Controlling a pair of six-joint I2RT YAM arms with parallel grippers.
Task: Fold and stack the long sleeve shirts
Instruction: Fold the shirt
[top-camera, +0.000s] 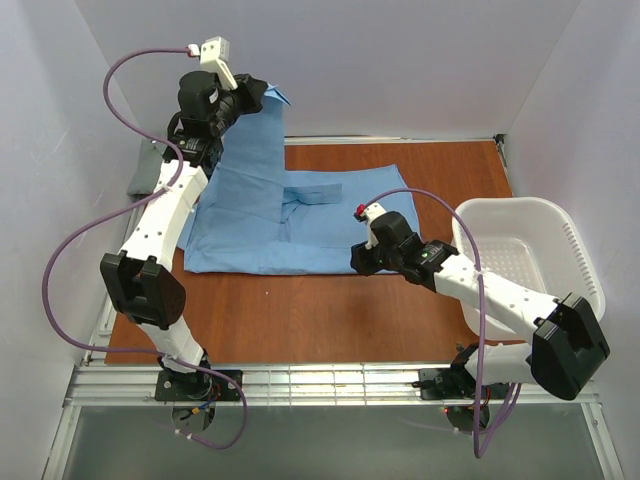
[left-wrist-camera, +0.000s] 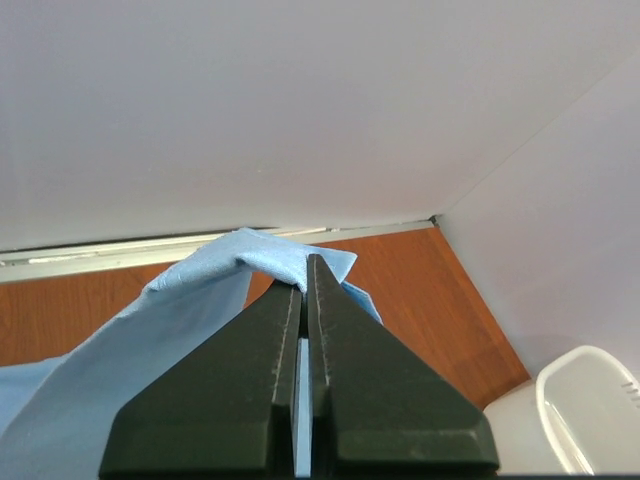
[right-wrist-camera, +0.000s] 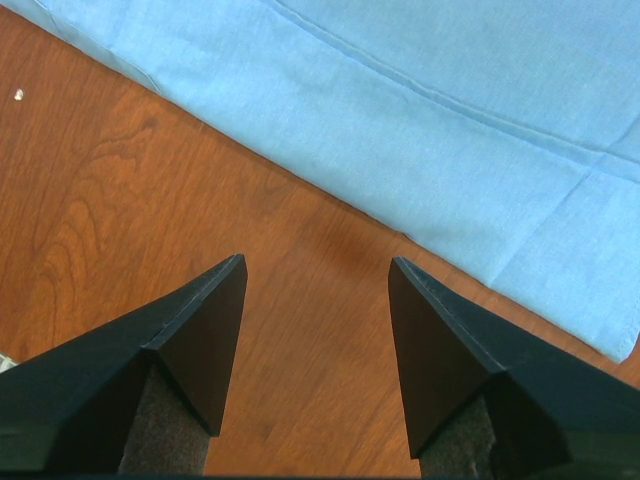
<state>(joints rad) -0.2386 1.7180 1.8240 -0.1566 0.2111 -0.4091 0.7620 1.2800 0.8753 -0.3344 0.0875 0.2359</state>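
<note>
The light blue long sleeve shirt (top-camera: 300, 220) lies spread across the back half of the wooden table. My left gripper (top-camera: 262, 95) is shut on a bunched piece of it and holds that piece raised at the back left, so the cloth hangs down from the jaws to the table. In the left wrist view the blue fabric (left-wrist-camera: 150, 330) is pinched at the closed fingertips of the left gripper (left-wrist-camera: 305, 275). My right gripper (top-camera: 358, 258) hovers open over bare wood just in front of the shirt's near edge (right-wrist-camera: 400, 110), nothing between its fingers. A grey-green cloth (top-camera: 140, 178) peeks out at the table's left edge.
A white plastic laundry basket (top-camera: 500, 215) stands at the right side of the table, also seen low right in the left wrist view (left-wrist-camera: 590, 400). White walls close in the back and sides. Bare wood (top-camera: 300, 310) stretches along the front.
</note>
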